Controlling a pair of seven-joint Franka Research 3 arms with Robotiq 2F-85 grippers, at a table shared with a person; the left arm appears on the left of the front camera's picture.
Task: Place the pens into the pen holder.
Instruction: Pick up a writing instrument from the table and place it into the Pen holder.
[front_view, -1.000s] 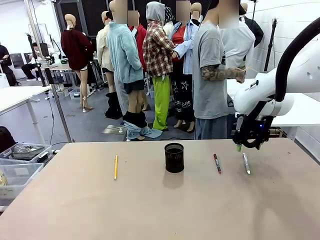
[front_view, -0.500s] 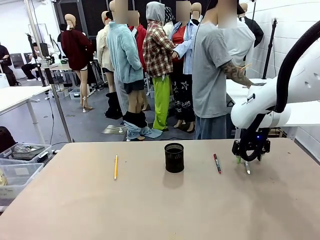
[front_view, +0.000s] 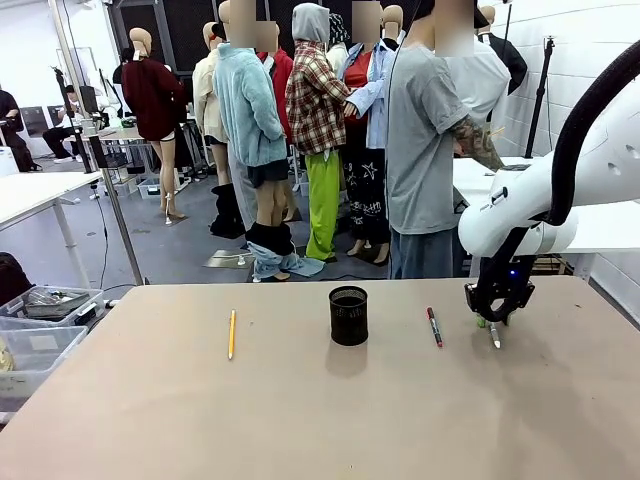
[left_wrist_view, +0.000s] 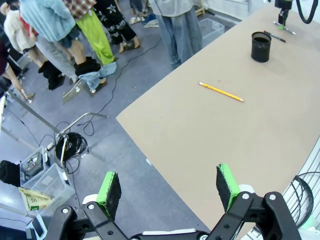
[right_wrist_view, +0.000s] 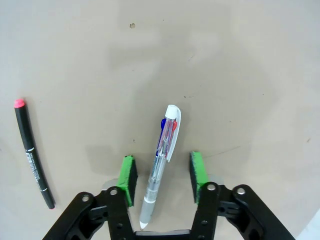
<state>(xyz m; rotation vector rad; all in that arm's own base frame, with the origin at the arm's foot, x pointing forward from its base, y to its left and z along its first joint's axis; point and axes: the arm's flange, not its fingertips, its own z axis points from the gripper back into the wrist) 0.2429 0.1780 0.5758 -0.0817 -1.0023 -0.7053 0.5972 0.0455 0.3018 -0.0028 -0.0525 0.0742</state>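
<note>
The right claw (right_wrist_view: 162, 170) has come down onto the counter (front_view: 300, 420) near its far right corner, pads (right_wrist_view: 129, 175) narrowing around the clear pen (right_wrist_view: 167, 135) lying between them, not touching. The left claw (left_wrist_view: 167, 177) hangs spread.

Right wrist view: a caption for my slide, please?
Right gripper straddles a clear pen on the table, pads apart from it; black pen nearby.

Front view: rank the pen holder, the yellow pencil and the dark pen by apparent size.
1. pen holder: clearly largest.
2. yellow pencil: the longer stick.
3. dark pen: slightly shorter. Both lie at a similar distance, so fairly sure.
</note>
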